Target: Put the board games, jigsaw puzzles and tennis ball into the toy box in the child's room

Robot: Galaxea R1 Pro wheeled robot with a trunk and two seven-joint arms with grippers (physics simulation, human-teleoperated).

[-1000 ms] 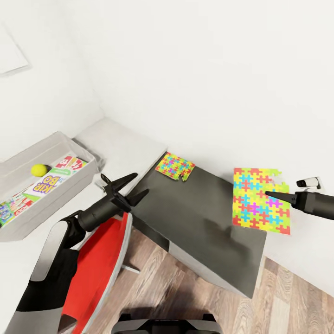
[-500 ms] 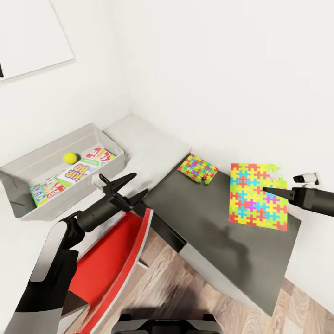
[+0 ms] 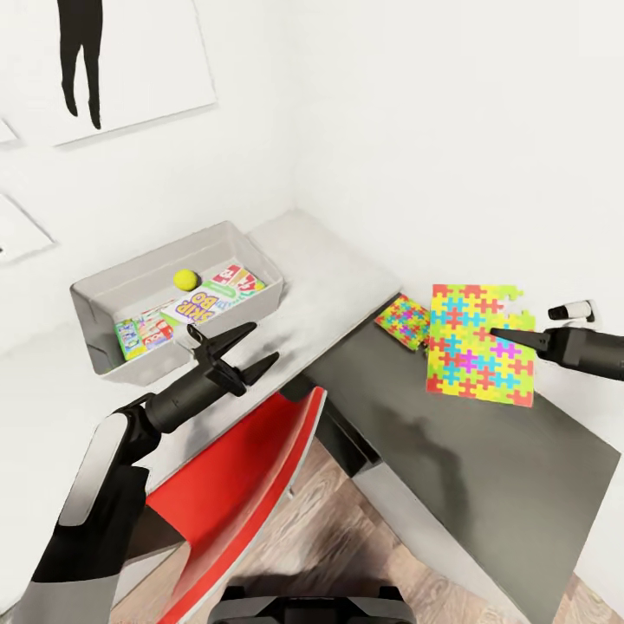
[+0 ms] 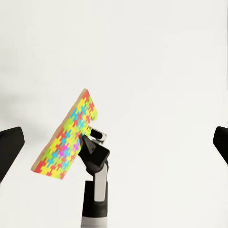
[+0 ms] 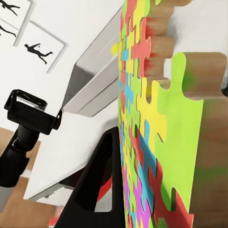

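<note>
While the right gripper [image 3: 498, 334] is clamped on one jigsaw puzzle [image 3: 478, 354], the mat is held upright above the dark table section [image 3: 485, 468], long axis vertical. In the left wrist view, its notched edges [image 4: 64, 137] hang free before the wall. The left gripper [image 3: 247, 347] is spread open near the toy box [image 3: 165, 299].

Plain white walls [image 3: 451, 130] meet in a corner behind the desk. On the left wall, white framed pics w/ black silhouette figures [image 3: 130, 61]; same kind seen in right wrist view [image 5: 42, 47]. L-shaped desk: pale grey-white top [image 3: 321, 260] joined to a lower dark-grey section [image 3: 485, 459]. Glossy red moulded chair [image 3: 234, 485] tucked at the desk. Wood-plank floor [image 3: 364, 537] below. Light soft, even.
</note>
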